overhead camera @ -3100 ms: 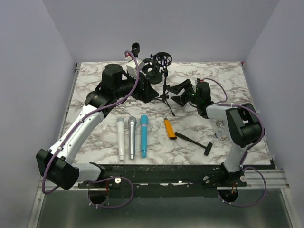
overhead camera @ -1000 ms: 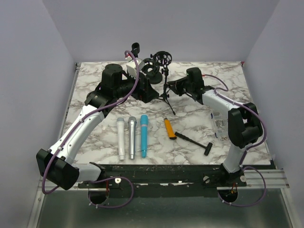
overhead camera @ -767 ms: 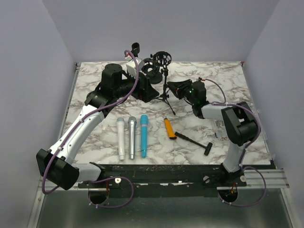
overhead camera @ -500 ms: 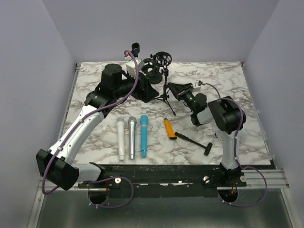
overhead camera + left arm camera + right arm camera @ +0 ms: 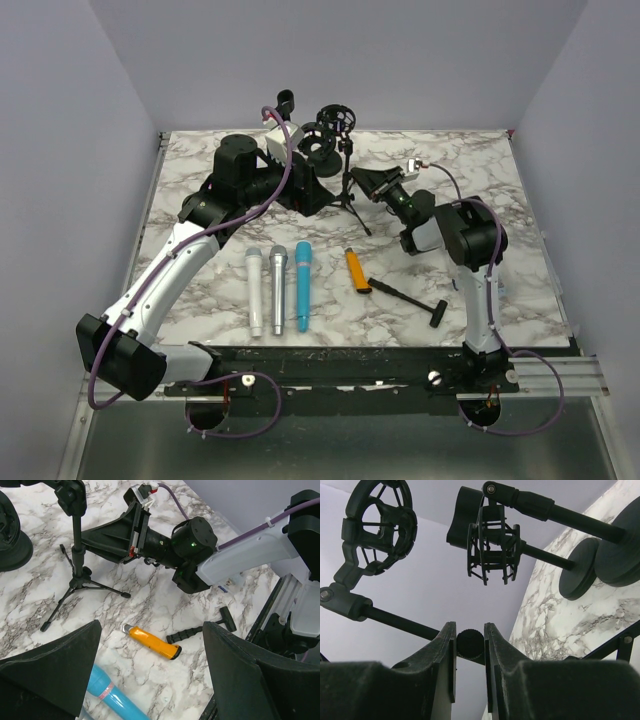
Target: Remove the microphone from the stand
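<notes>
Right jaws clamp the tripod stand (image 5: 470,642) below its shock mount (image 5: 351,531).

The slender black tripod stand (image 5: 349,190) is crowded by round-based black stands (image 5: 322,150) on its left and by the right gripper (image 5: 469,635) clamped to its pole. Open white marble tabletop (image 5: 500,170) is left at the rear right. An orange utility knife (image 5: 356,270) and a black T-handled tool (image 5: 405,296) are found nearer.
</notes>
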You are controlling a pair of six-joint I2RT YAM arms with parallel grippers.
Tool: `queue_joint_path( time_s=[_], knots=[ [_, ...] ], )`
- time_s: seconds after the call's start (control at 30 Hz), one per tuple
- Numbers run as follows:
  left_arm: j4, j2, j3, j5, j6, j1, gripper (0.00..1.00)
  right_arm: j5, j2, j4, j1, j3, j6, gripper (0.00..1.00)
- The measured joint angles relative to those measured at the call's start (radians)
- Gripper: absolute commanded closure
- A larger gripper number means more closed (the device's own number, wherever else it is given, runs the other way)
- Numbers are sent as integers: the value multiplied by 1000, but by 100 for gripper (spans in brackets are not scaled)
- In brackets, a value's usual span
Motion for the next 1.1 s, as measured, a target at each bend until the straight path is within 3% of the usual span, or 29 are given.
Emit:
queue_joint_path(
  time_s=[0.03, 0.13, 0.2, 0.27, 0.37, 0.43, 0.57, 0.7, 0.9, 1.1],
  knots=[
    [0, 0, 0, 0, 0, 0, 16, -6, 1, 0, -2, 2, -6, 94],
    [2, 0, 0, 0, 0, 0, 16, -16, 0, 1, -8, 0, -28, 56],
    [2, 0, 0, 0, 0, 0, 16, -12, -13, -3, -11, -20, -57, 42],
    [2, 0, 0, 0, 0, 0, 16, 2, -31, -2, -15, -70, -69, 34],
    [2, 0, 0, -3, 0, 0, 16, 10, -119, -64, -25, -216, -126, 27],
    [2, 0, 0, -4, 0, 0, 16, 10, -188, -210, -32, -246, -171, 26],
    [3, 0, 0, -4, 0, 0, 16, 10, -365, -566, -39, -180, -277, 24],
    [2, 0, 0, -4, 0, 0, 16, 11, -507, -900, -41, -32, -388, 16],
    [1, -5, 0, -10, 5, 0, 16, 18, -621, -1132, -41, 22, -489, 11],
    [-4, -21, 0, -21, 8, 0, 15, -21, -599, -1246, -29, 108, -636, 10]
  ],
)
